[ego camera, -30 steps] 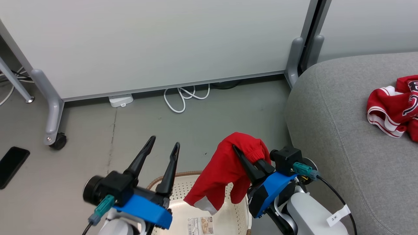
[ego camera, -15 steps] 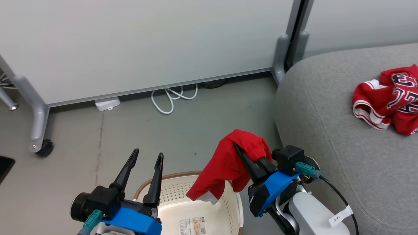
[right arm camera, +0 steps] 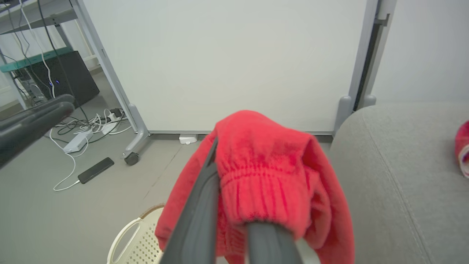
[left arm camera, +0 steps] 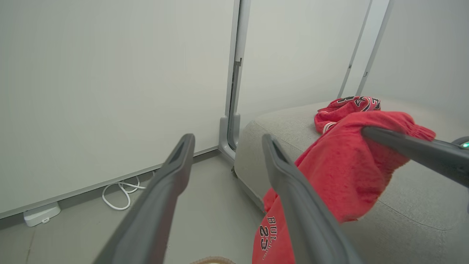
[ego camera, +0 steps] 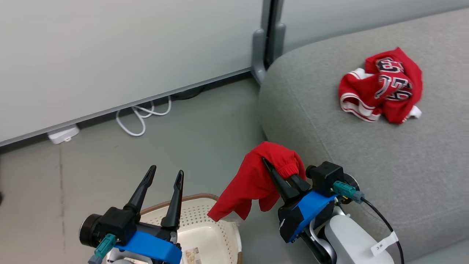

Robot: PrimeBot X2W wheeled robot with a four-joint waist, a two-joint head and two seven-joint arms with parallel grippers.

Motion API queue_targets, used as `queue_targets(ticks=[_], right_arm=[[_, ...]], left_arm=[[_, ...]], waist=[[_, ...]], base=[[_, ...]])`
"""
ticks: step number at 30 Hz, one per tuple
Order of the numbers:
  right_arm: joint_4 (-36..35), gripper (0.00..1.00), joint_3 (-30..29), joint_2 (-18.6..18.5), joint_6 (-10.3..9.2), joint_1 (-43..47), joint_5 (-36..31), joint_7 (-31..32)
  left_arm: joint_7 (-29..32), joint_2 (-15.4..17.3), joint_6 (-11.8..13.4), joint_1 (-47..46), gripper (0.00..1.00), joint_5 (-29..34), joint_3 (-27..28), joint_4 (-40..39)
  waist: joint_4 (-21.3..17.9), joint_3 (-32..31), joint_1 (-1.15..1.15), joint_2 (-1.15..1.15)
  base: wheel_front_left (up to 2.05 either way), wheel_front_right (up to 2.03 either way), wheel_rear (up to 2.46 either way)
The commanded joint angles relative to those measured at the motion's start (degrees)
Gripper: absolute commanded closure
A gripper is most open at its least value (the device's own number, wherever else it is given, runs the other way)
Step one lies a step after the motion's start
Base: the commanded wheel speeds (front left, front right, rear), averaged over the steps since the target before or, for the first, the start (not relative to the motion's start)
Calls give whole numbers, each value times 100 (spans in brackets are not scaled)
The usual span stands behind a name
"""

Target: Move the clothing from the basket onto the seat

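Observation:
My right gripper [ego camera: 273,165] is shut on the plain red garment [ego camera: 253,181] with ribbed cuffs, which drapes over its fingers [right arm camera: 199,205] above the floor beside the grey seat [ego camera: 366,154]. From the left wrist view the same garment [left arm camera: 340,176] hangs with small black lettering low down. The red jersey [ego camera: 381,86] with white-striped trim and numbers lies crumpled on the seat. My left gripper [ego camera: 165,178] is open and holds nothing, above the cream basket [ego camera: 205,234], whose rim [right arm camera: 126,234] peeks in at the bottom of the right wrist view.
A pale partition wall [ego camera: 110,55] on a grey post [ego camera: 267,40] stands behind. White cable loops [ego camera: 143,113] and a white adapter [ego camera: 64,134] lie on the grey floor. A wheeled panel foot [right arm camera: 133,146], a black phone [right arm camera: 96,170] and cables sit to the left.
The head camera has swung right, bringing the seat and jersey further into view. My right gripper still holds the plain red garment, now closer to the seat's edge.

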Motion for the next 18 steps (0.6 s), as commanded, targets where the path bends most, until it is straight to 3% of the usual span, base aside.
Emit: queue_targets(ticks=[1, 18], right_arm=[[-36, 100, -14, -2, 3, 83, -36, -28], [-155, 100, 46, -2, 3, 97, 141, -104]], left_arm=[[-28, 1, -25, -70, 0, 23, 21, 10], [-28, 157, -37, -216, 0, 68, -32, -25]], waist=[[-232, 51, 0, 0], [-1466, 370, 0, 0]], base=[[0, 0, 0], [0, 0, 0]])
